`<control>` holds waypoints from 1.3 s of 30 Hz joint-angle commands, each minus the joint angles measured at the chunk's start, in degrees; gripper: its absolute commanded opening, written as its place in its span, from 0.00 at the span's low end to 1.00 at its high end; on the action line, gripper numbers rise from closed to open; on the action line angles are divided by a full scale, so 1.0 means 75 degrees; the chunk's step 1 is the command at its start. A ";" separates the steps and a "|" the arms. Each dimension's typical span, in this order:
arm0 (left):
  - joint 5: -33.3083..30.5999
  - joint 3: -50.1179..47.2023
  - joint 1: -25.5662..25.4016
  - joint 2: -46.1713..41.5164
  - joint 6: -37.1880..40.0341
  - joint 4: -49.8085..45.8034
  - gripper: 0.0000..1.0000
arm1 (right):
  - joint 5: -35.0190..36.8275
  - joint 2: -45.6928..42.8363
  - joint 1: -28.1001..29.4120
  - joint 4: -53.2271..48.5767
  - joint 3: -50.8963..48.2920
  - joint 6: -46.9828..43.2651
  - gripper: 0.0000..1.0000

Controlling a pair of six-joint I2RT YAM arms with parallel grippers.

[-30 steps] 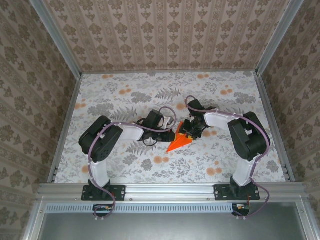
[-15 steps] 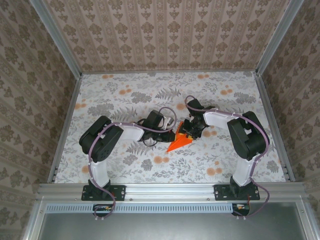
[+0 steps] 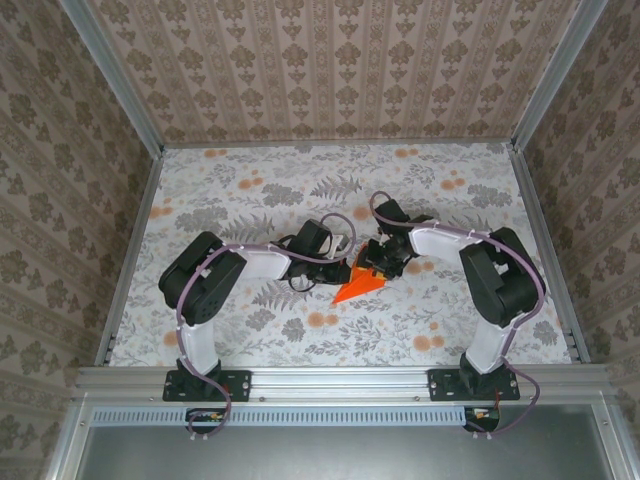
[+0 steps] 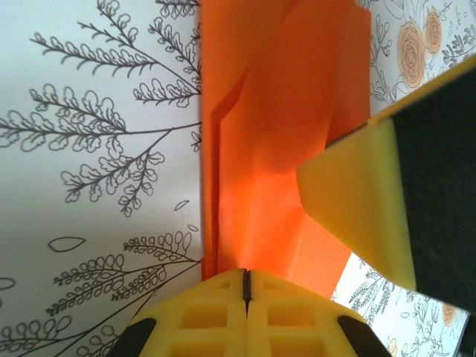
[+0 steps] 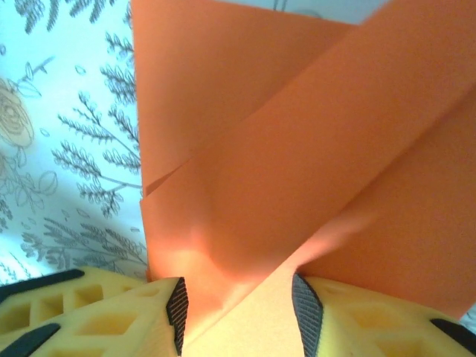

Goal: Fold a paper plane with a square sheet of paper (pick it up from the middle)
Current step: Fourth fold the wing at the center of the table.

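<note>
A thin bright orange paper dart lies flat on the floral-printed desk, roughly at its middle. The point aims toward the near left and the broad end away to the far right. Both arms reach in and meet over that broad end.

The left tool sits at the dart's left edge. From its own camera, the left tool has its two yellow fingertips pressed together with only a hairline seam between them. The orange paper dart runs right up to that seam, but I cannot tell whether any paper is actually caught in it. One yellow, black-padded finger of the other arm rests its tip on the dart's right side.

The right tool is just beside the dart's far corner. Seen from its wrist, the right tool has its black pads standing apart. A raised fold of the orange paper dart lies between them, and layered flaps cross above it.
</note>
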 commanded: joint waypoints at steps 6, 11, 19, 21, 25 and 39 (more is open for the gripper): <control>-0.0353 -0.0074 -0.0099 0.0435 0.0241 -0.1294 0.00 | -0.0229 -0.1879 -0.0156 0.0080 -0.0429 -0.0298 0.49; -0.0379 -0.0037 -0.0109 0.0485 0.0265 -0.1377 0.00 | -0.0566 -0.1905 -0.0167 0.0643 -0.0725 -0.0483 0.36; -0.0433 0.0021 -0.0123 0.0524 0.0254 -0.1459 0.00 | -0.1375 -0.0938 -0.0165 0.2351 -0.1159 -0.0227 0.08; -0.0435 0.0047 -0.0123 0.0537 0.0257 -0.1483 0.00 | -0.1491 -0.0660 -0.0170 0.2543 -0.1102 -0.0222 0.07; -0.0467 0.0071 -0.0117 0.0537 0.0251 -0.1551 0.00 | -0.1646 -0.0235 -0.0171 0.2825 -0.1076 -0.0165 0.06; -0.0728 0.0119 -0.0115 0.0607 0.0173 -0.1988 0.00 | -0.1362 0.0428 -0.0261 0.3350 -0.1750 -0.0792 0.02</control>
